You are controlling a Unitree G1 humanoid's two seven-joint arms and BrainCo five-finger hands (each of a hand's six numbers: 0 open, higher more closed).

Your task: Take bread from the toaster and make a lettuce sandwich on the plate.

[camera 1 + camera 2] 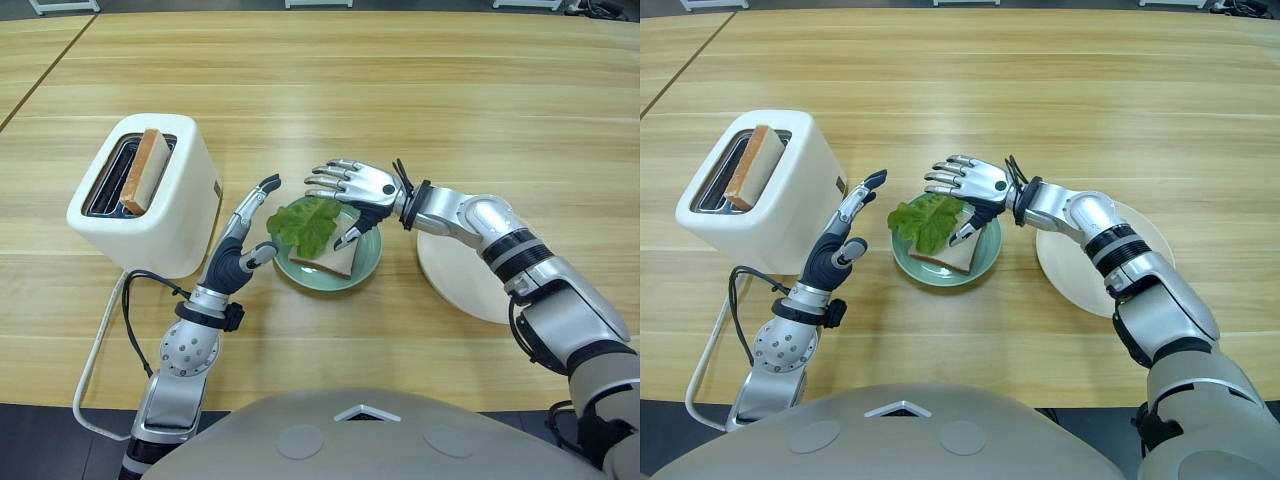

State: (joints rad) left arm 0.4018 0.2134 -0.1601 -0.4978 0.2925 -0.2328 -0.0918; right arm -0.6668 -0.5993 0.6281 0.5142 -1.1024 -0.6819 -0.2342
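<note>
Left hand (240,245), spread and empty, just right of toaster (150,228) with upright bread (145,172); right hand (358,186) splayed over lettuce (305,226), farther.

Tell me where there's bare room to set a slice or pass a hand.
Free: the wide table beyond the toaster and plates, and the strip in front of the green plate. The white plate is bare, though the right arm crosses it. Crowded: the left hand fills the gap between toaster and green plate, and the right hand hangs over that plate.
</note>
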